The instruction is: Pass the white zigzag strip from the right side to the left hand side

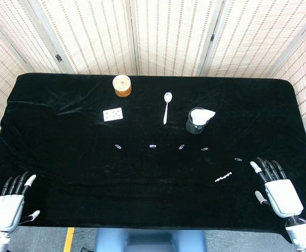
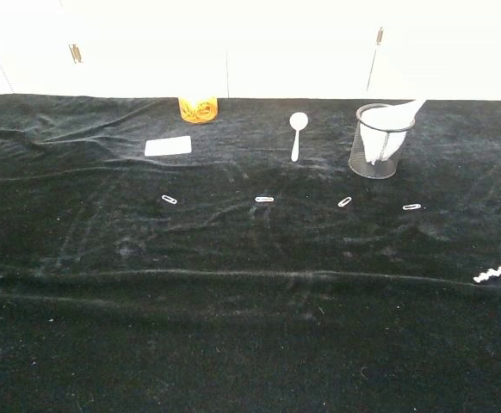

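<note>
— Where is the white zigzag strip (image 1: 223,177)?
— Lying flat on the black table (image 1: 63,173), close to the front edge toward the front right corner, untouched. Just beside the right hand (image 1: 273,185), probably so as to be an easy first reach.

— And that hand?
— Fingers apart, holding nothing, resting at the front right corner.

— The left hand (image 1: 12,202)?
— Parked at the front left corner, fingers likewise spread and empty, seemingly waiting to receive. Out of the chest view, both.

— Anything between?
— A row of paper clips (image 1: 153,146) across the middle; further back a spoon (image 1: 166,107), a mesh cup (image 1: 196,123), a card (image 1: 112,114), a tub of orange rubber bands. Front strip of cloth free for the crossing.
</note>
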